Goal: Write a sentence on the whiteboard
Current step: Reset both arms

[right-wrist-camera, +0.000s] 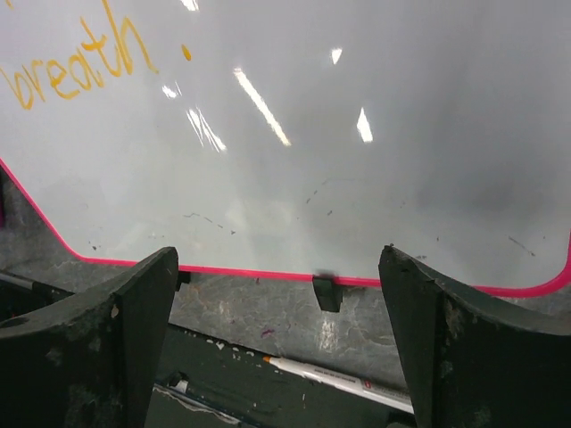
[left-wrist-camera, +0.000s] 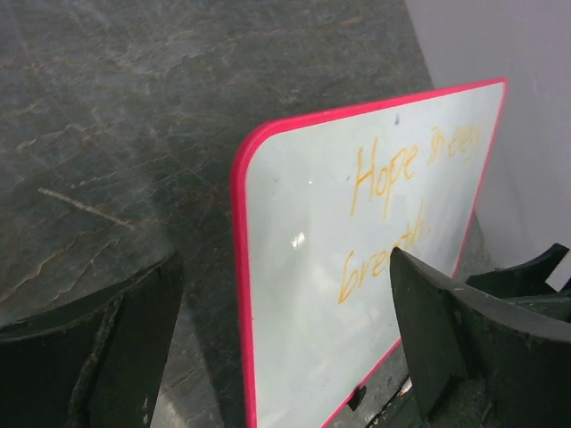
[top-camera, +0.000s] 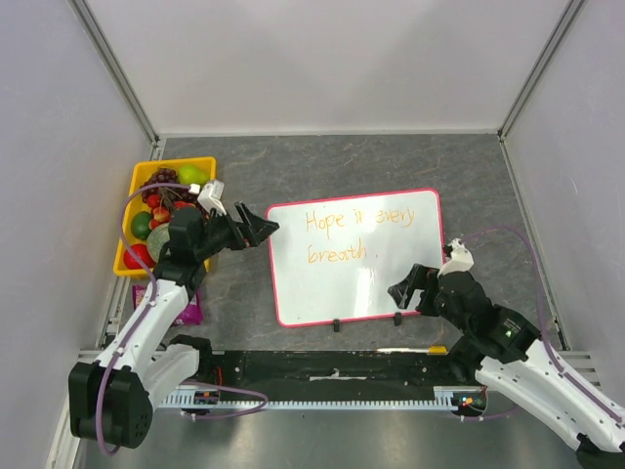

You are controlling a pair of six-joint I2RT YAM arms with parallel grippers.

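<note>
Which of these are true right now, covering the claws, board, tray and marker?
1. The left claw and right claw are both open. True.
2. The board is blank. False: orange writing runs in two lines.
3. The tray sits left of the board. True.
4. The right claw holds the marker. False: the marker lies loose off the board's near edge.

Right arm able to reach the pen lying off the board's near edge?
Probably yes: the right gripper is open and empty. The pen lies uncovered just off the whiteboard's near edge, in plain view between its fingers.
</note>
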